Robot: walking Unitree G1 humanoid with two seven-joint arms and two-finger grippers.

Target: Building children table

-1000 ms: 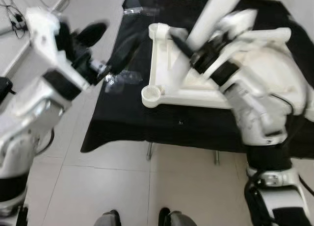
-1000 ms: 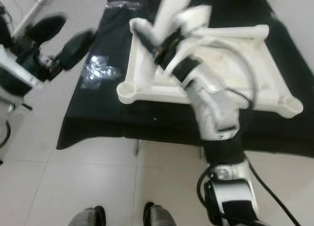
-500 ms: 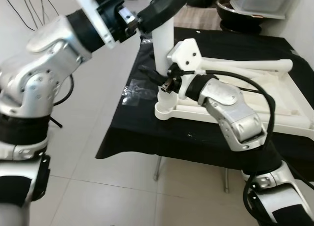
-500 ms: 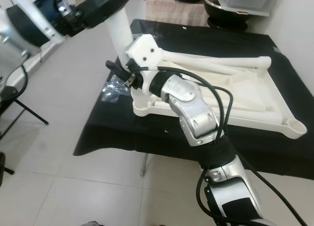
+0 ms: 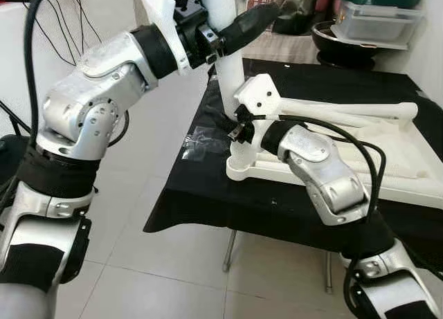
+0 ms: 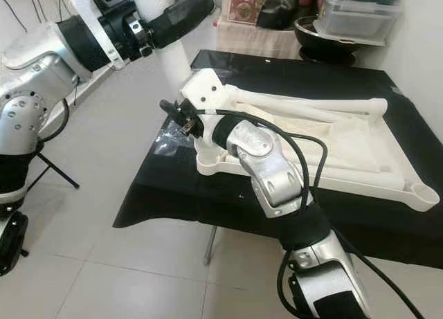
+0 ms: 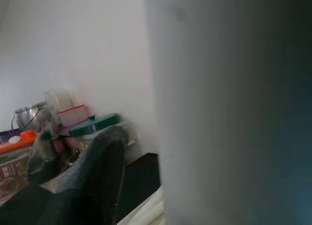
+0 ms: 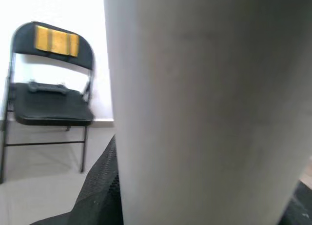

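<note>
The white tabletop point(image 6: 367, 184) lies upside down on a black-covered table point(image 5: 208, 201). A white table leg point(image 5: 228, 70) stands upright over its near left corner socket point(image 5: 239, 170). My left gripper point(image 5: 239, 25) is shut on the leg high up, one black finger point(image 7: 97, 171) pressed against it. Low on the leg, just above the socket, my right gripper point(image 6: 181, 115) is shut on it too, and my wrist hides the leg's foot. Another leg point(image 5: 346, 111) lies along the far side of the tabletop.
A clear plastic bag point(image 5: 201, 139) lies on the cloth left of the corner. A green-lidded box point(image 5: 377, 14) and a dark bowl point(image 5: 332, 39) stand behind the table. A black folding chair point(image 8: 48, 88) stands by the wall. Tiled floor lies left of the table.
The camera has risen and shifted. The leg has gone from tilted to upright at the corner. My left gripper, open and off to the left a second ago, has closed on the leg.
</note>
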